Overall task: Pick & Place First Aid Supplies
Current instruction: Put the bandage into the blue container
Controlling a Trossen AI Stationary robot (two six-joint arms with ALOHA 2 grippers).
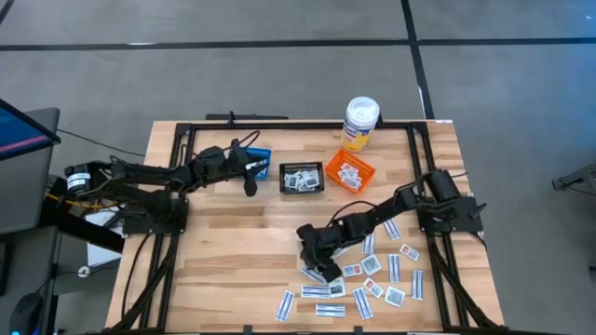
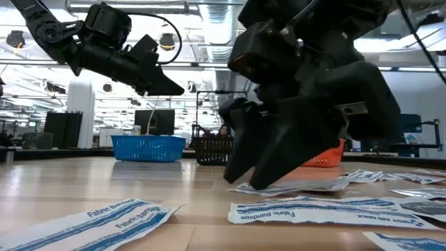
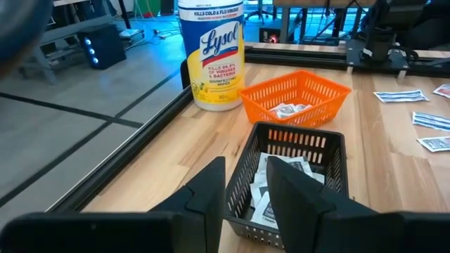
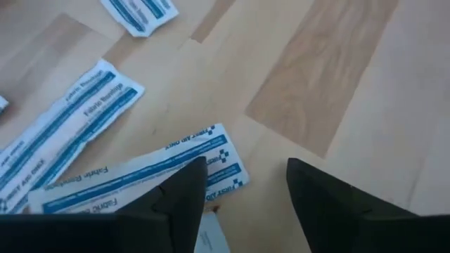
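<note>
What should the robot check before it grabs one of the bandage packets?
1. Right gripper down at the packets: ok.
2. Its fingers apart: ok, a gap shows between them.
3. Fabric bandage packet between them: not ok, it lies beside one finger.
4. Nothing held already: ok.
5. Left gripper out of the way: ok, it hangs over the blue basket.
6. Room left in the black basket and the orange basket: ok.

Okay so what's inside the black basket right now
The black mesh plastic basket holds several small flat white square packets with dark marks, piled loosely. Anything lying under that pile, and the basket's floor, is covered, and the left pincer's fingers block its near corner.
</note>
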